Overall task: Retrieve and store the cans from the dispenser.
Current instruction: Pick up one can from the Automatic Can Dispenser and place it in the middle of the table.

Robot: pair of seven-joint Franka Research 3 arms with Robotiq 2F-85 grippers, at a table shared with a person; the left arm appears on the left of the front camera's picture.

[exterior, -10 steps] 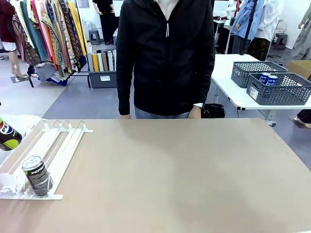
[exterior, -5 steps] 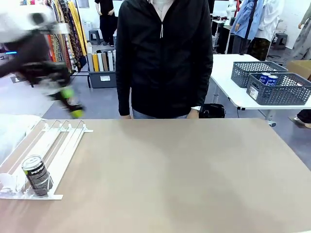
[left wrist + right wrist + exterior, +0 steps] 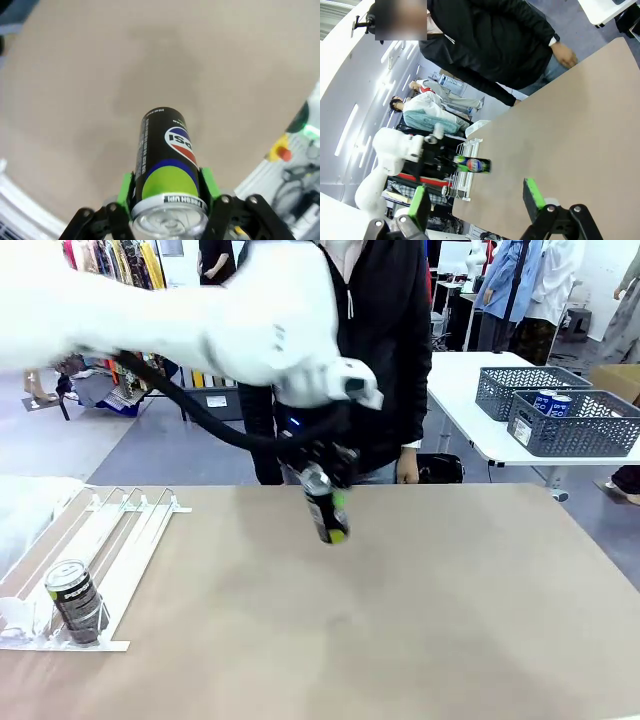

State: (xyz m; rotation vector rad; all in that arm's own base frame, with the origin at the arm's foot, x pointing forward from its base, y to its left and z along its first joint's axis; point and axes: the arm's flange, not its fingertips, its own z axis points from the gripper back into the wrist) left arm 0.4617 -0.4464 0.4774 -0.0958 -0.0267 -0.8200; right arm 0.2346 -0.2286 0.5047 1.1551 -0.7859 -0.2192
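a black can (image 3: 165, 145) is clamped in the left claw (image 3: 166, 190) and held tilted in the air over the middle of the bench (image 3: 450, 620). the right claw (image 3: 476, 197) is spread wide, with nothing in it. a second can (image 3: 76, 600) stands at the low end of the dispenser (image 3: 120, 540).

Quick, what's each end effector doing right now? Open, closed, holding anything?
Left end effector: closed on a dark can, above the table.
Right end effector: open, holding nothing.
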